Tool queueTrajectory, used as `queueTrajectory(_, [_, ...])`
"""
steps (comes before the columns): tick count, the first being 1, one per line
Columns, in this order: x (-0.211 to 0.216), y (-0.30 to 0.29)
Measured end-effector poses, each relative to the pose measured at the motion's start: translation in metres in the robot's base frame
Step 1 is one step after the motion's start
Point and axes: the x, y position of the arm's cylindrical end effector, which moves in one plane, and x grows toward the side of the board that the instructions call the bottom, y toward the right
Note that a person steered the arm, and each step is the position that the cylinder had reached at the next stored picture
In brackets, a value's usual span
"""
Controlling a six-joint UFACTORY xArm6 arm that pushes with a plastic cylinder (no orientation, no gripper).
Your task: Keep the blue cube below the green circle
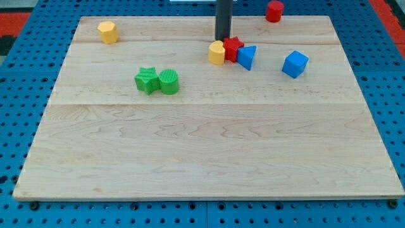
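The blue cube (295,64) sits on the wooden board at the view's upper right. The green circle (169,82) lies left of centre, touching a green star (147,80) on its left. The cube is far to the right of the circle and slightly higher in the view. My tip (223,40) comes down at the top centre, just above a tight cluster of a yellow heart (217,53), a red star (233,48) and a blue triangle (247,57). The tip is well left of the blue cube.
A yellow hexagon (108,31) lies at the board's upper left. A red cylinder (274,11) stands at the top edge, right of the rod. The board (202,158) rests on a blue pegboard surface.
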Motion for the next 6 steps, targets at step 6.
queueTrajectory(6, [-0.006, 0.099])
